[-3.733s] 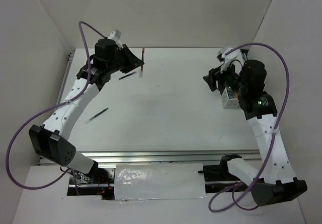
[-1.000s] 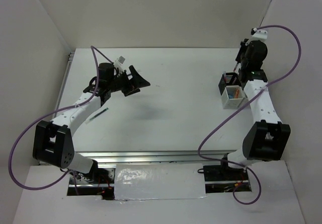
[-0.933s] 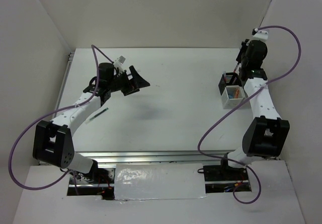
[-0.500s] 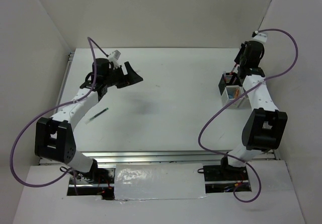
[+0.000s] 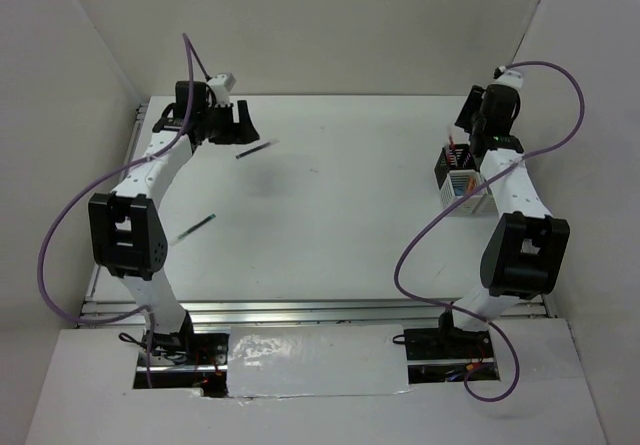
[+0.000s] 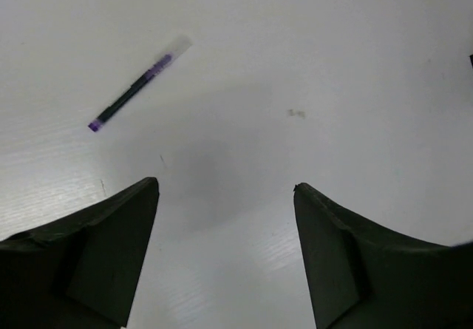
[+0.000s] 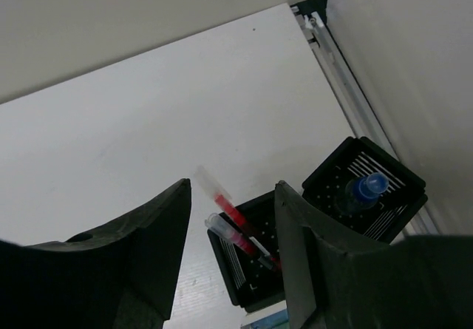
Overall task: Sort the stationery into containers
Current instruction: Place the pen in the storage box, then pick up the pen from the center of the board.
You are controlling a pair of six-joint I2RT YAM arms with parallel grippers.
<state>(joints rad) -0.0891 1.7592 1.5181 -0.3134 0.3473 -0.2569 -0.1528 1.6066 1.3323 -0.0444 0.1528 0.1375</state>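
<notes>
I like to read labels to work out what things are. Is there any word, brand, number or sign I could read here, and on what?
None: no readable text in any view.
Purple-tipped pen lying on the table: no print shows.
Red pen and blue-capped bottle, standing in the black bins: no label can be made out; any print is too small to tell.

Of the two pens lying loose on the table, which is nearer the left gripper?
The far pen, just ahead of the left gripper. The other pen lies well back from it, beside the left arm.
</notes>
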